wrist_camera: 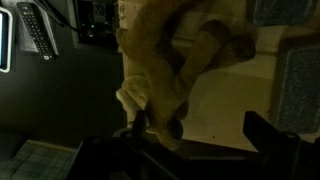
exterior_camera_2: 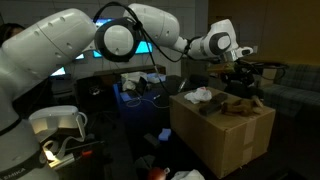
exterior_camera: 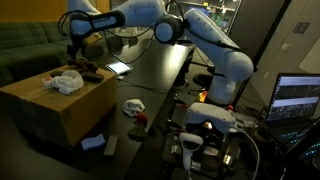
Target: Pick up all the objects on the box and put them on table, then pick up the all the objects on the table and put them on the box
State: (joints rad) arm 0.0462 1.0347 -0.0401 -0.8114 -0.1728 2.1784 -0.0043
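Cloth toy [exterior_camera: 66, 83] on box [exterior_camera: 50, 112], tablet [exterior_camera: 118, 68] on table [exterior_camera: 160, 62] — beside box

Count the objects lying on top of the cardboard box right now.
2. A white fluffy cloth lies on the top of the box. A brown plush toy lies beside it. Anything small behind them could be hidden.

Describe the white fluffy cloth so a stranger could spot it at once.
Start at the large brown cardboard box on the long black table. On its flat top lies the white fluffy cloth. It is the bright, pale one; its neighbour, the brown plush toy, is darker and nearly box-coloured.
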